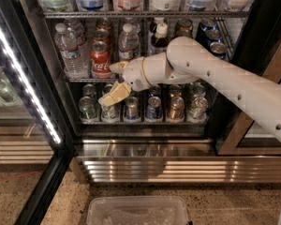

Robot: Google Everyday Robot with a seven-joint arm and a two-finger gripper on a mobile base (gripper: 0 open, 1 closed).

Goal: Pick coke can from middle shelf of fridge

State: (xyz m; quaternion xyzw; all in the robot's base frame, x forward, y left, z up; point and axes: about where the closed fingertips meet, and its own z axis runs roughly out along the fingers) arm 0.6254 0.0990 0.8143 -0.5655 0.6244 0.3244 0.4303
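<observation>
The red coke can (100,60) stands at the front of its lane on the middle shelf (80,80) of the fridge (35,41), with more red cans behind it. Water bottles (70,50) stand to its left and right. My gripper (111,81) is just right of the can, in front of the shelf's front rail. It is open: the upper finger (116,67) points at the can's right side and the lower finger (113,96) hangs below the rail. It holds nothing. My white arm (210,74) reaches in from the right and hides part of the shelf.
The rack below holds a row of short cans (131,108). The top shelf (145,14) carries bottles and cans. The open glass door with its white LED strip (23,74) stands at the left. The ribbed steel base (154,165) and a clear plastic bin (138,211) lie below.
</observation>
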